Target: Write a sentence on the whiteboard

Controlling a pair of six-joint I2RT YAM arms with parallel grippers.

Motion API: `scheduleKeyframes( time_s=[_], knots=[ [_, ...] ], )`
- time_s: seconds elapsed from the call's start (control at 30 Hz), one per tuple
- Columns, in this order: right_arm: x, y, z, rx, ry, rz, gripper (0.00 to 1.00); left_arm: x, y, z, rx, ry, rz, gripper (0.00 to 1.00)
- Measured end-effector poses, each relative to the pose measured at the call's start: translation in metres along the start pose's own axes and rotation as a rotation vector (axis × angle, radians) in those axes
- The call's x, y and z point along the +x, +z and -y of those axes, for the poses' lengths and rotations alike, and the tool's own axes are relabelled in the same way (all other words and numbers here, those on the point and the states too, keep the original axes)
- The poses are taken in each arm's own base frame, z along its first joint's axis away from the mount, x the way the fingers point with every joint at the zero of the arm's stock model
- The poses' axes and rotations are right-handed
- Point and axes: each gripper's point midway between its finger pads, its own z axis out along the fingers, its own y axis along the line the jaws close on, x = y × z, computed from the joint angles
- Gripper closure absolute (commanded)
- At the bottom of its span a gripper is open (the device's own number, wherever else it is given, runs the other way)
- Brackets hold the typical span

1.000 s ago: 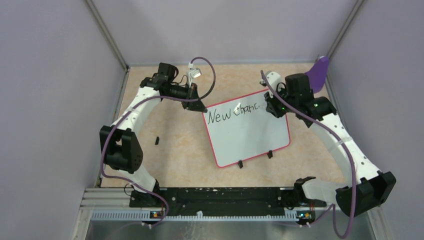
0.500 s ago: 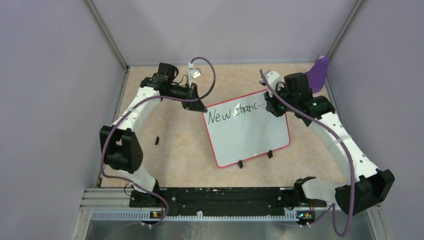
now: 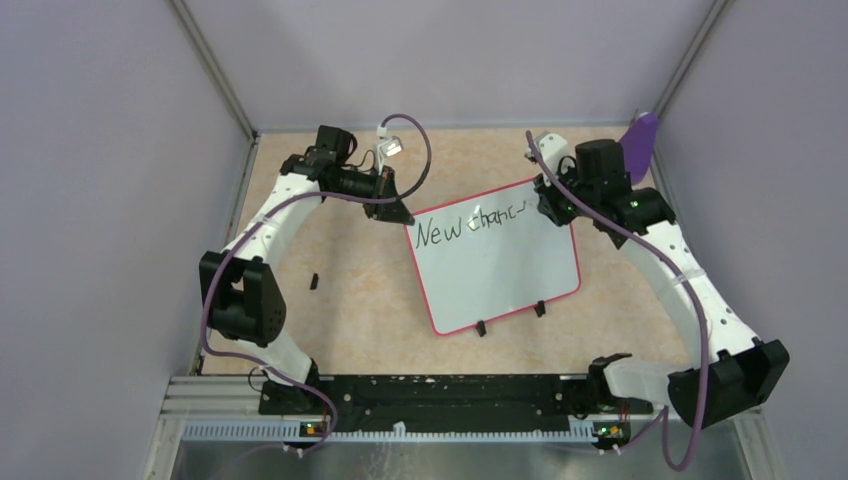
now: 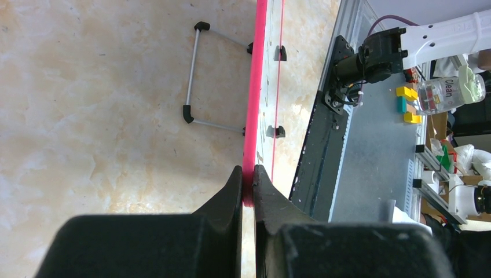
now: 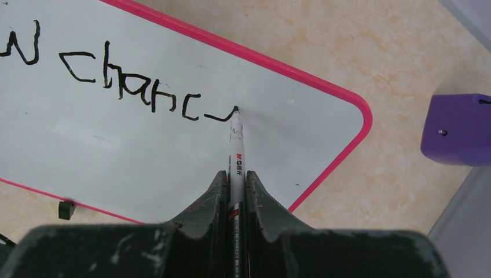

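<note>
The whiteboard (image 3: 495, 262) lies tilted on the table, white with a red-pink rim. The sentence (image 3: 470, 222) reads "New chanc" plus a short stroke along the far edge; it also shows in the right wrist view (image 5: 133, 87). My left gripper (image 3: 398, 213) is shut on the board's far left corner, its jaws clamping the pink rim (image 4: 250, 145). My right gripper (image 3: 553, 205) is shut on a white marker (image 5: 237, 156), whose black tip touches the whiteboard (image 5: 145, 145) at the end of the last stroke.
A purple object (image 3: 636, 145) stands at the far right corner and shows in the right wrist view (image 5: 457, 130). A small black piece (image 3: 314, 282) lies on the table left of the board. A wire stand (image 4: 194, 75) sits under the board. Grey walls enclose the table.
My right gripper moved the marker rightward along the top line, adding a short stroke after "chanc". The left arm and the board have not moved.
</note>
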Motion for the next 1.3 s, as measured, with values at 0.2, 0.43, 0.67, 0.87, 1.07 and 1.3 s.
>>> scheduleKeyframes(
  time_s=[0.2,0.43,0.67,0.87,1.07,1.3],
  knots=[
    [-0.006,0.001,0.001,-0.005,-0.001,0.011,1.00,0.000,0.000,0.000,0.001,0.000,0.000,1.00],
    [-0.009,0.002,-0.006,-0.047,0.000,0.021,1.00,0.000,0.000,0.000,0.001,0.000,0.000,1.00],
    [-0.009,0.003,-0.010,-0.067,0.000,0.024,1.00,0.000,0.000,0.000,0.003,0.000,0.001,1.00],
    [0.002,0.005,-0.015,-0.085,0.004,0.003,1.00,0.000,0.000,0.000,-0.001,0.001,0.000,1.00],
    [0.009,0.004,-0.016,-0.083,0.002,-0.012,1.00,0.000,0.000,0.000,-0.002,0.000,0.000,1.00],
    [0.016,0.002,-0.014,-0.063,-0.008,-0.034,1.00,0.000,0.000,0.000,-0.001,0.000,0.000,1.00]
  ],
)
